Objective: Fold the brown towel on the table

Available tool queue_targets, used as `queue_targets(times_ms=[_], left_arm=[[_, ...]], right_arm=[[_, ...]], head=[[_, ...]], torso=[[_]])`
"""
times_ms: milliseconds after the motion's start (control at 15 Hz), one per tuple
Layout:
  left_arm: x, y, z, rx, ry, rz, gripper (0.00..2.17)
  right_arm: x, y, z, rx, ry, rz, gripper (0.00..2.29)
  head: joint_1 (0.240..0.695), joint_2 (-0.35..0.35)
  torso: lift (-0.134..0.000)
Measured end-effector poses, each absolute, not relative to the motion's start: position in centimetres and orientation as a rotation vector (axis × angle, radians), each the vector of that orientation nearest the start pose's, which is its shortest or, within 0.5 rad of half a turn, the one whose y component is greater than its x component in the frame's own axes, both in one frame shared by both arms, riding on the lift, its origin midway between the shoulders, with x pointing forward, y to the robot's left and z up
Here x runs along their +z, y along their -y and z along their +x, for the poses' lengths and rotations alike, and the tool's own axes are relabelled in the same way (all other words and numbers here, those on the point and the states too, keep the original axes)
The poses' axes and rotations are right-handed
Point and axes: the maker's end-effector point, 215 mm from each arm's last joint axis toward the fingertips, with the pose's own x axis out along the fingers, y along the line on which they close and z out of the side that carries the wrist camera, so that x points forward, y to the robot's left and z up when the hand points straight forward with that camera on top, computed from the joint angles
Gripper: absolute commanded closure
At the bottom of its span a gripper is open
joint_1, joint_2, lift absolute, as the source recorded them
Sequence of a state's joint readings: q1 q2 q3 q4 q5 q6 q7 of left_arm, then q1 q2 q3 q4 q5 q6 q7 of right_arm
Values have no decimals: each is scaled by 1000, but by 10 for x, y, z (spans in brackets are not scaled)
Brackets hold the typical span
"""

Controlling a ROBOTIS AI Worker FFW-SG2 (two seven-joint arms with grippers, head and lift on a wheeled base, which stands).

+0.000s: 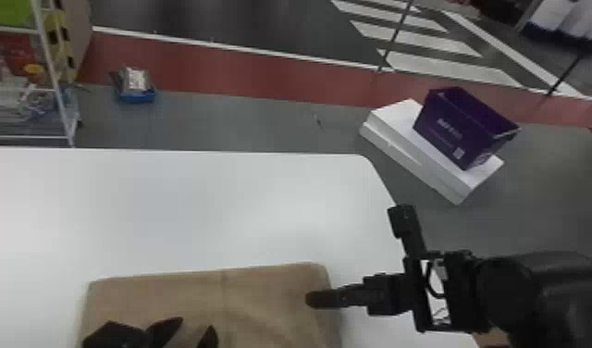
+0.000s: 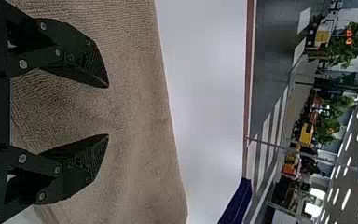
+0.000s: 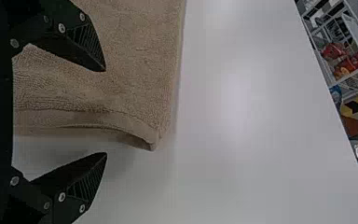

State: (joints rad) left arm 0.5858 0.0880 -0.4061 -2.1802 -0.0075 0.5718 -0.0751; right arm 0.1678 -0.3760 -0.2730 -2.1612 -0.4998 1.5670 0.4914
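Note:
The brown towel (image 1: 262, 289) lies flat near the table's front edge, its far edge roughly straight. Over its left part is my left gripper (image 1: 193, 331); in the left wrist view this gripper (image 2: 108, 111) stands open above the cloth (image 2: 140, 93), nothing between its fingers but a view of the towel surface. My right gripper (image 1: 355, 259) is at the towel's right edge. Seen in the right wrist view, the same gripper (image 3: 106, 112) is open, one finger over the towel (image 3: 140, 60), the other over bare table, with the towel's slightly raised hem between them.
The white table (image 1: 193, 208) stretches beyond the towel. On the floor past its right corner, a purple box (image 1: 461, 127) stands on a white box (image 1: 401, 134). A wire shelf (image 1: 27, 83) stands at the far left, and a small blue container (image 1: 138, 95) is on the floor near it.

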Motion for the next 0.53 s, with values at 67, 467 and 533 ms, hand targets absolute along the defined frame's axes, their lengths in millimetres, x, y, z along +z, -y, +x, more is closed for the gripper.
queue_targets(times_ms=[67, 467, 533], left_arm=[[-454, -4, 325, -489, -556, -56, 603], [-450, -1, 324, -501, -542, -63, 603], [-451, -2, 323, -500, -542, -62, 603]], right_arm=[[-439, 252, 357, 479, -1069, 292, 66], [-444, 237, 344, 485, -1073, 310, 93], [-445, 236, 346, 482, -1073, 314, 127]], head=[[695, -350], [695, -350], [695, -350]], torso=[[-124], [-124], [-124]])
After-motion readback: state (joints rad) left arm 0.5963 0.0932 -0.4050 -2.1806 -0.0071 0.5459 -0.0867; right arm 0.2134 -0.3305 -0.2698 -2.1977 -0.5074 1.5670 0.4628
